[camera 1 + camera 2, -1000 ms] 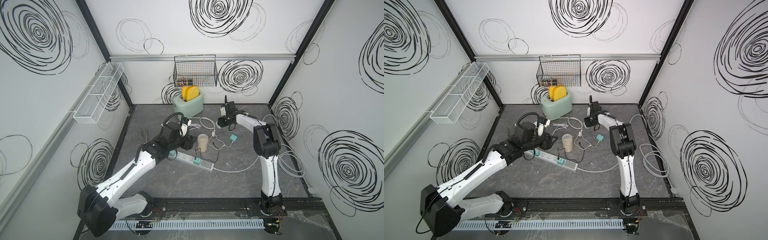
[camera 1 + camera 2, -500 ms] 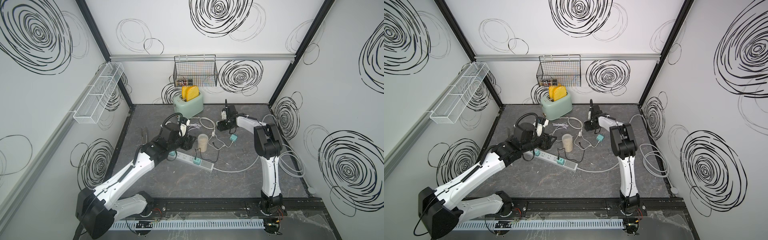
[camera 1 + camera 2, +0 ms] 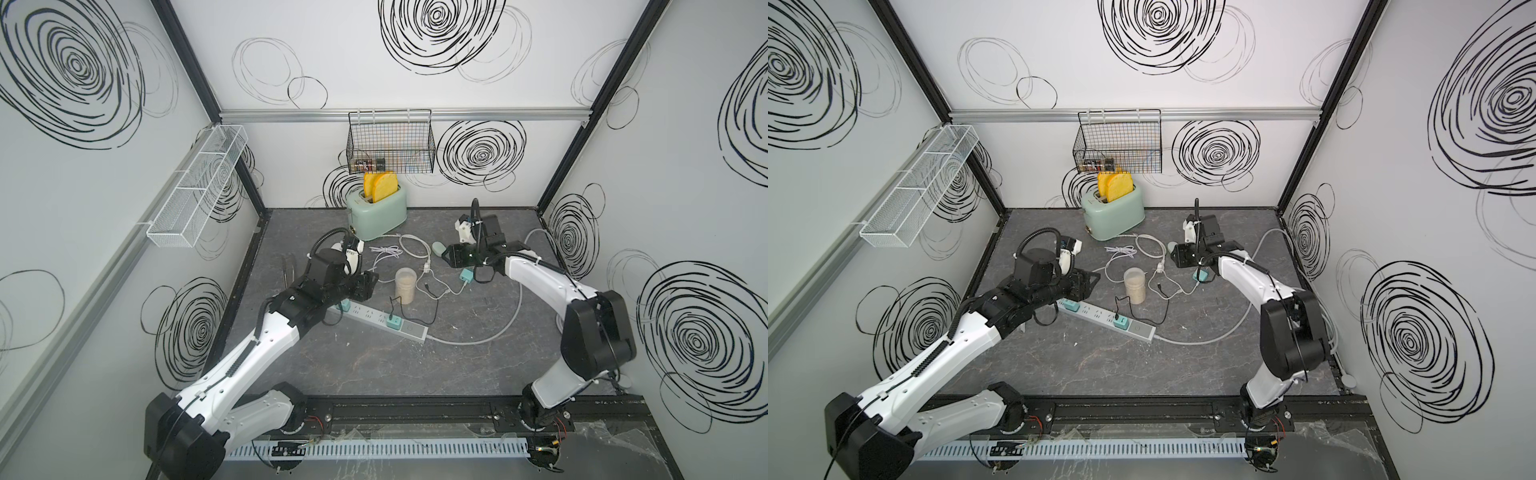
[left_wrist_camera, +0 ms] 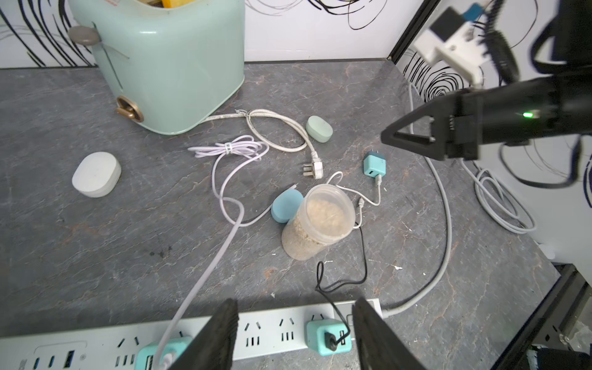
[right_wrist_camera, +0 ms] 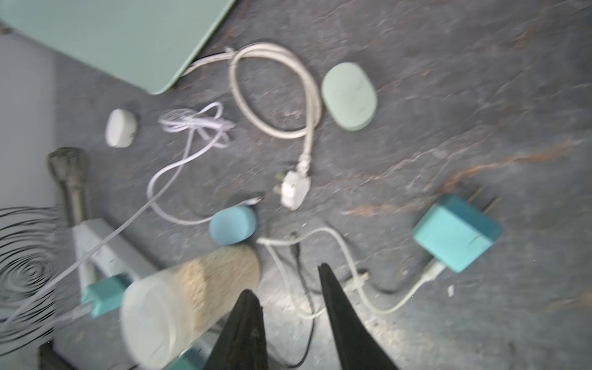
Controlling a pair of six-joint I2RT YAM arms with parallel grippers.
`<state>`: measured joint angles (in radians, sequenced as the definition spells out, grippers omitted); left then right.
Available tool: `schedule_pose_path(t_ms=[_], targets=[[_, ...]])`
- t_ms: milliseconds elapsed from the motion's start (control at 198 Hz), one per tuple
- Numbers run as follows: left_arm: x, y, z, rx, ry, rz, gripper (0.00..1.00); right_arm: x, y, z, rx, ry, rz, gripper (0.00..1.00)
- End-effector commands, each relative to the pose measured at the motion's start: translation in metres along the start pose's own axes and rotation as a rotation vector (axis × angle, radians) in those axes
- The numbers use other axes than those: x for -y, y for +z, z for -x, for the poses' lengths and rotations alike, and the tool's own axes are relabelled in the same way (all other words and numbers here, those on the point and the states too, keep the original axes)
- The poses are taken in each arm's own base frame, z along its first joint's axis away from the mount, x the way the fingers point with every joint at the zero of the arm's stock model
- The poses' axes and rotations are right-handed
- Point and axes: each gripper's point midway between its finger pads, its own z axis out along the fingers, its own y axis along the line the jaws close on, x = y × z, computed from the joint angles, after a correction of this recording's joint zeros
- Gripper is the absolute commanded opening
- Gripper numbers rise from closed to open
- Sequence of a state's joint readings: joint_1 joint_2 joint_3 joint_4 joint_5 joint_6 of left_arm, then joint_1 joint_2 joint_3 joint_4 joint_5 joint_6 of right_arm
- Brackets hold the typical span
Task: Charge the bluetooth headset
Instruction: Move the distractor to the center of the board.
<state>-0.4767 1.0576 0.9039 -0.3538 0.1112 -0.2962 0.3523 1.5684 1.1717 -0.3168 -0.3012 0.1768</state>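
Three small headset cases lie on the dark table: a pale green case (image 4: 318,128) (image 5: 349,96) (image 3: 437,248), a blue case (image 4: 286,205) (image 5: 233,224) against a jar, and a white case (image 4: 96,174). A lilac cable (image 4: 224,150) runs from a teal charger (image 4: 157,352) in the power strip (image 4: 272,330) (image 3: 382,322), and its free end lies by the blue case. My left gripper (image 4: 294,302) (image 3: 370,282) hovers open over the strip. My right gripper (image 5: 286,280) (image 3: 446,254) is open and empty beside the green case, above a loose teal charger (image 5: 455,234).
A clear jar of grain (image 3: 405,284) stands mid-table. A mint toaster (image 3: 376,212) sits at the back with its white plug cord (image 4: 314,168) loose. A second teal charger (image 4: 328,336) with a black cable sits in the strip. A wire basket (image 3: 390,143) hangs behind.
My right gripper has tipped down and come a little forward past the green case; its jaws widened and then narrowed. The left arm has barely moved.
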Motion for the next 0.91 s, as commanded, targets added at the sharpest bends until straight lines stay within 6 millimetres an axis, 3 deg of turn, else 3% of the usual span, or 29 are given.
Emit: schedule_pose_path(t_ms=[0, 156, 247, 408, 645, 902], targets=[[-0.004, -0.006, -0.005, 0.004, -0.022, -0.015, 0.61, -0.056, -0.018, -0.016, 0.01, -0.031, 0.189, 0.25], [-0.006, -0.006, -0.011, 0.006, -0.027, -0.031, 0.61, -0.106, -0.033, -0.036, 0.041, -0.065, 0.311, 0.08], [-0.005, -0.005, -0.012, 0.004, -0.026, -0.045, 0.61, -0.123, -0.031, -0.044, 0.023, -0.037, 0.366, 0.0], [-0.005, -0.006, -0.013, 0.007, -0.023, -0.053, 0.61, -0.142, -0.014, -0.061, -0.033, 0.002, 0.401, 0.0], [-0.005, -0.007, -0.014, 0.009, -0.025, -0.057, 0.61, -0.129, 0.02, -0.08, -0.066, 0.111, 0.296, 0.0], [-0.007, -0.004, -0.014, 0.005, -0.037, -0.053, 0.6, -0.115, 0.031, -0.092, -0.011, 0.223, 0.246, 0.0]])
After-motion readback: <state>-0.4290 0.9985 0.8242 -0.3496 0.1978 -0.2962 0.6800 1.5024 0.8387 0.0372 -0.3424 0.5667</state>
